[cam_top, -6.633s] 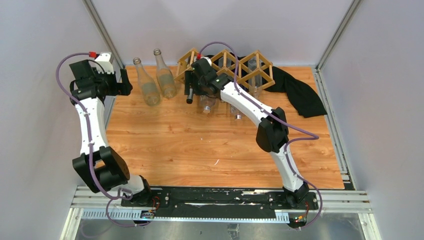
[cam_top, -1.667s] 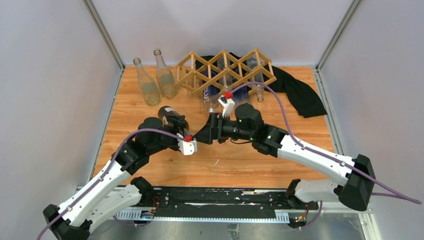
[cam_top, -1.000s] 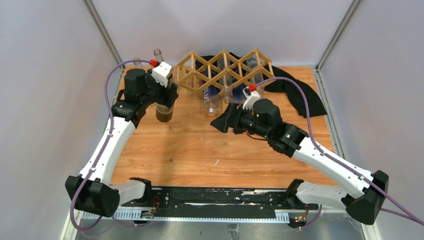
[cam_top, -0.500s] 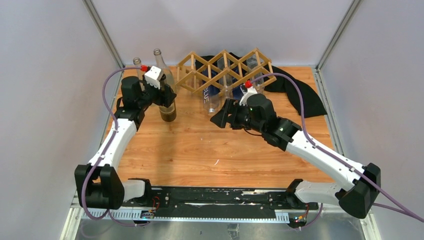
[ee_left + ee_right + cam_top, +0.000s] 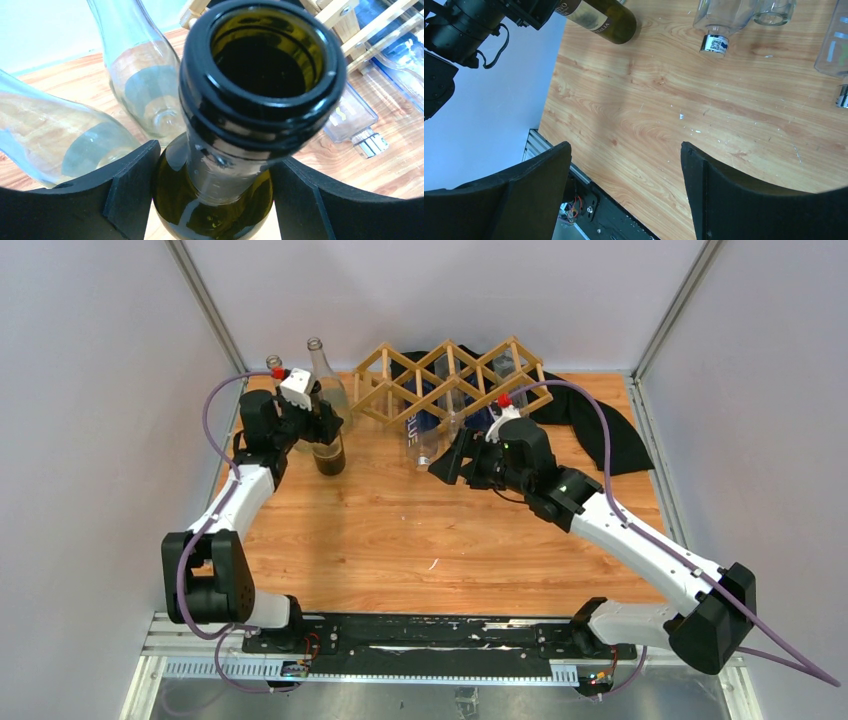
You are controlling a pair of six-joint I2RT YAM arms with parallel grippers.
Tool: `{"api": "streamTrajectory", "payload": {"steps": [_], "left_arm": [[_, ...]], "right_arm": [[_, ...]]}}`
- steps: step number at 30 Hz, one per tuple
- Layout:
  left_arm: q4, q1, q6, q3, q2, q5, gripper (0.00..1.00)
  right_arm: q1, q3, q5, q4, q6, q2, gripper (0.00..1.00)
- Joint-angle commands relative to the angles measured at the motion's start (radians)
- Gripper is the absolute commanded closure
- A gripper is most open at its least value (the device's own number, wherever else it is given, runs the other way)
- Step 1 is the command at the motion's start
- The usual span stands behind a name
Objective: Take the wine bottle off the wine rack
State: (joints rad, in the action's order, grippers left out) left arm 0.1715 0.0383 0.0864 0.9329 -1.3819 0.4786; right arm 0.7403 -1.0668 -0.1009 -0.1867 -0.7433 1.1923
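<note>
The wine bottle (image 5: 330, 455), dark olive glass, stands upright at the back left of the table, off the wine rack (image 5: 450, 380). My left gripper (image 5: 322, 428) is shut on it at the shoulder. In the left wrist view its open mouth (image 5: 265, 60) fills the middle, with the black fingers (image 5: 130, 195) pressed against its sides around my left gripper (image 5: 215, 200). My right gripper (image 5: 443, 468) hovers open over the table just in front of the rack, holding nothing. The right gripper (image 5: 626, 185) looks down on bare wood, with the wine bottle (image 5: 604, 17) at the top edge.
Two clear bottles (image 5: 145, 85) (image 5: 45, 140) stand close behind the dark one. Clear bottles (image 5: 425, 435) lie in the rack's cells with necks (image 5: 716, 42) pointing forward. A black cloth (image 5: 600, 430) lies behind and right of the rack. Enclosure walls stand on three sides.
My left arm drew the dark bottle slightly back and left toward the two clear bottles. My right gripper moved away from the rack, still open.
</note>
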Motion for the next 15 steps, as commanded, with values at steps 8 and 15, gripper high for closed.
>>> {"api": "streamTrajectory", "payload": {"steps": [8,15], "left_arm": [[0.140,0.028,0.027,0.005,-0.039,-0.015,0.93],[0.141,0.046,0.002,-0.002,-0.040,0.004,0.39]], "right_arm": [[-0.031,-0.019,-0.037,0.007,0.007,0.002,0.16],[-0.039,-0.022,-0.045,0.005,0.011,0.008,0.16]]}}
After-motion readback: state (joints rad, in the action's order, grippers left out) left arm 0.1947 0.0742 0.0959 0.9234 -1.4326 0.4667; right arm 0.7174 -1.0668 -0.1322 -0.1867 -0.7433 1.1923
